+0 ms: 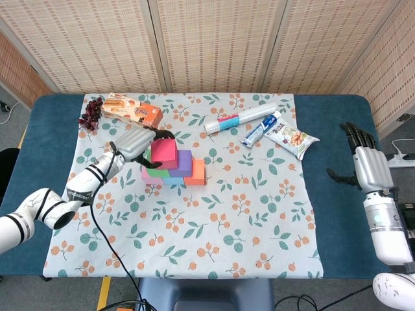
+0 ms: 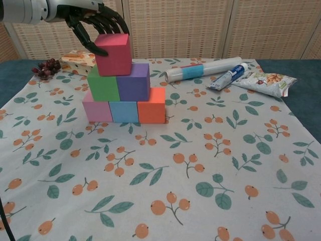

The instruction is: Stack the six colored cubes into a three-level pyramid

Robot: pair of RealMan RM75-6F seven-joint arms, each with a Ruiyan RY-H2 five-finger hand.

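The left hand grips the magenta cube atop the green cube and purple cube; the right hand rests open, well apart.

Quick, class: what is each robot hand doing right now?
Left robot hand: fingers wrapped on the red cube topping the pyramid, holding it.
Right robot hand: open, holding nothing.
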